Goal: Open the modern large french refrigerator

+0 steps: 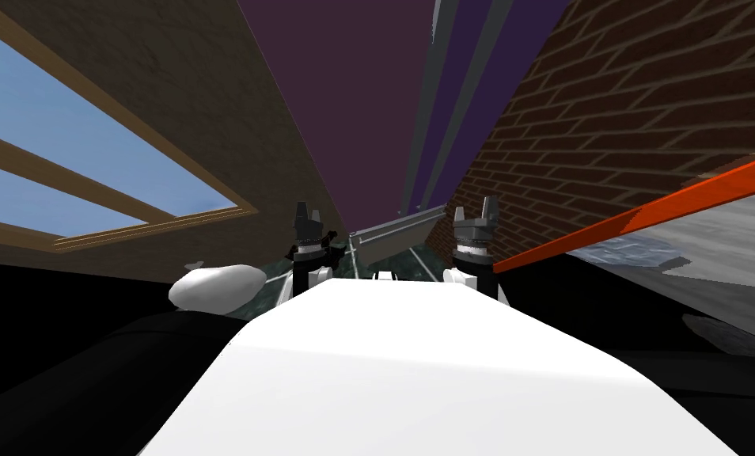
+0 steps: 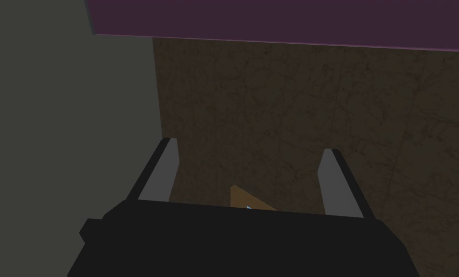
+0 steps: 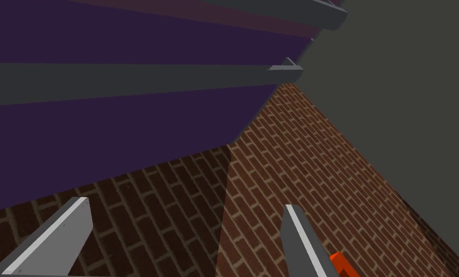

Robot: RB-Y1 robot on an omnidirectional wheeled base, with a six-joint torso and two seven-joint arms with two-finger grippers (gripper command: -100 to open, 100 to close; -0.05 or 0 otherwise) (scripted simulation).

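The refrigerator point(image 1: 352, 103) is a tall dark purple front straight ahead, between a brown wall and a brick wall. Long grey handle bars point(image 1: 435, 119) run up it, and a shorter grey bar point(image 1: 400, 222) crosses near its foot. My left gripper point(image 1: 307, 212) is raised to the left of its left part, open and holding nothing; its wrist view has the purple edge point(image 2: 272, 19) beyond the open left gripper point(image 2: 250, 146). My right gripper point(image 1: 476, 210) stands open by the right part. From the right gripper point(image 3: 186, 206), the grey handles point(image 3: 142, 79) lie ahead, untouched.
A brown wall with a wood-framed window point(image 1: 67, 158) runs along the left. A brick wall point(image 1: 645, 103) closes the right, with an orange edge point(image 1: 645, 214) of a grey-topped surface below it. A white rounded part of my left arm shows low on the left.
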